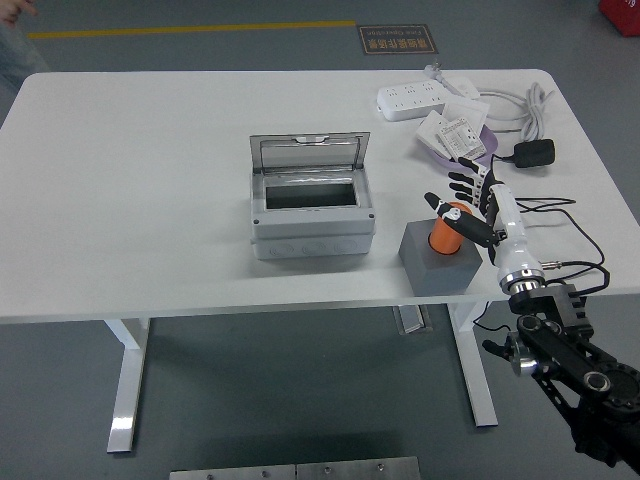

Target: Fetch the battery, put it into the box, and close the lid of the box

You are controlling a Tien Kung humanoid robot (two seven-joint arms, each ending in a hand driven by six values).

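The orange cylindrical battery (446, 230) stands upright in a grey block holder (441, 259) on the white counter (150, 200). My right hand (472, 205) has spread fingers at its top, gripping nothing. It looks rigid, smooth, probably light; I'd pinch its exposed upper sides.

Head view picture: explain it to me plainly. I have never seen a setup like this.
The camera sits high on a humanoid robot, looking down over a white table. The black arm from the right ends in a five-fingered right hand, its fingers spread around the top of an orange battery but not yet closed on it. The battery stands upright in a grey block. Left of that is a grey box with its lid open. A power strip and cables lie at the far right.
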